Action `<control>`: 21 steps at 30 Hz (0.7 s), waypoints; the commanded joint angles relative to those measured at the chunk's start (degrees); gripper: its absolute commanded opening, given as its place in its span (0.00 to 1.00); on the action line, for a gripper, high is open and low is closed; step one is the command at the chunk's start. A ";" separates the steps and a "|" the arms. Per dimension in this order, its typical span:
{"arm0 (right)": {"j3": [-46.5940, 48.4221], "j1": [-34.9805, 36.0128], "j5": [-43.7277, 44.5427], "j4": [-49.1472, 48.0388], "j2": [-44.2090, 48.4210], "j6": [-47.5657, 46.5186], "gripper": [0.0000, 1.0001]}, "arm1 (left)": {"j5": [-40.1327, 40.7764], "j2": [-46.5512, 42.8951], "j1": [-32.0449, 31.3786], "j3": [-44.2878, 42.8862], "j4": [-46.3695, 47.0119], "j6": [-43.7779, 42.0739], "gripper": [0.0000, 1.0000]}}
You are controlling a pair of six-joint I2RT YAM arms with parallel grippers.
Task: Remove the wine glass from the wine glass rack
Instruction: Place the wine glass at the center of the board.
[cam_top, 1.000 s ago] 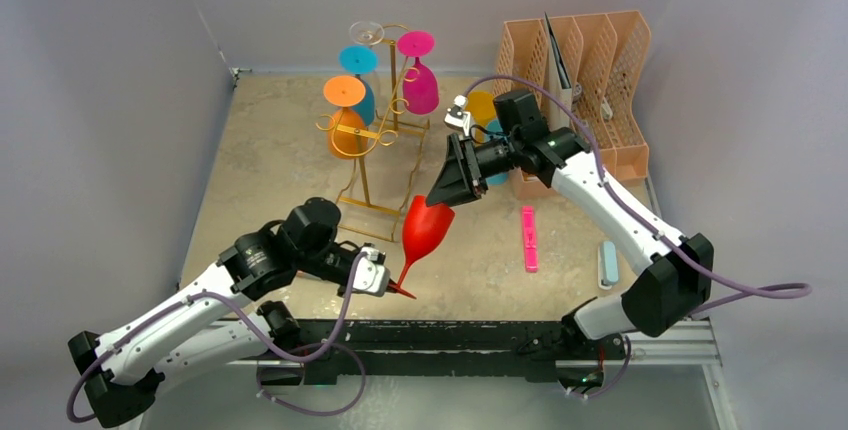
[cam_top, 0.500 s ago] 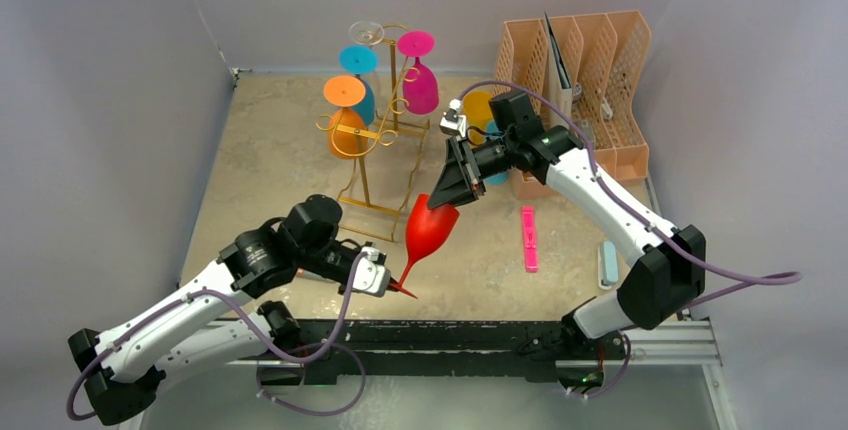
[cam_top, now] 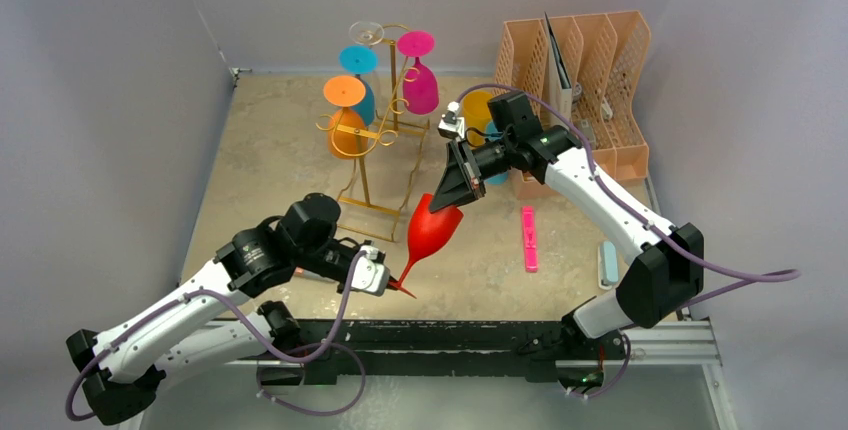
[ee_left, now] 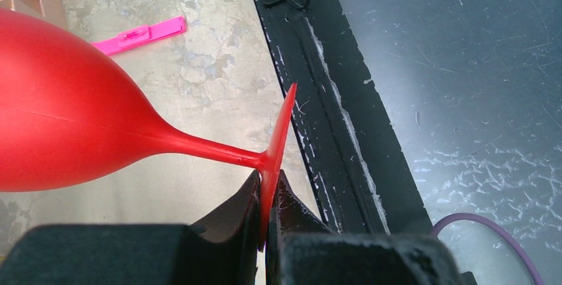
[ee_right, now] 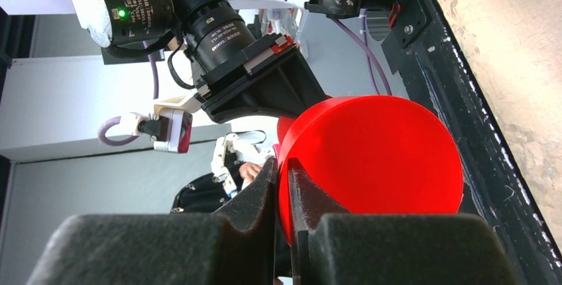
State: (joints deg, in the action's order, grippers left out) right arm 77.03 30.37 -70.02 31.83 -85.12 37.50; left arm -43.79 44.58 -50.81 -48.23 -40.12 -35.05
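**Right hand (cam_top: 452,202) closes on the red wine glass (cam_top: 430,235)**

Over the last second the right hand's jaws have narrowed from well apart to a pinch on the bowl's rim, one finger inside and one outside. The left hand (cam_top: 388,286) stays clenched on the edge of the foot. The glass hangs tilted between the two hands, above the surface (cam_top: 250,170) and already clear of the gold wine glass rack (cam_top: 385,136). With both ends held, a handover looks ready, and the left could let go next
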 commanded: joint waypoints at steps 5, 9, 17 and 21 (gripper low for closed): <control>1.91 0.48 -2.17 1.65 0.35 -0.14 0.00 | 1.60 -0.30 -0.13 -0.42 1.70 0.04 0.00; 1.63 0.58 -0.85 1.52 0.89 -0.27 0.00 | 1.96 -0.51 -0.09 -0.03 2.75 -0.49 0.00; 0.73 0.65 1.09 1.08 2.13 -1.26 0.00 | 4.49 -2.87 -0.10 1.54 5.12 -0.39 0.08; 0.46 0.68 2.02 0.80 3.05 -1.61 0.00 | 4.33 -2.88 -0.13 1.69 4.88 -0.20 0.14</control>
State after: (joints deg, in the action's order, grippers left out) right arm 77.10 30.48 -68.58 32.01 -84.88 37.06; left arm -40.38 42.26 -51.03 -46.68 -38.65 -35.16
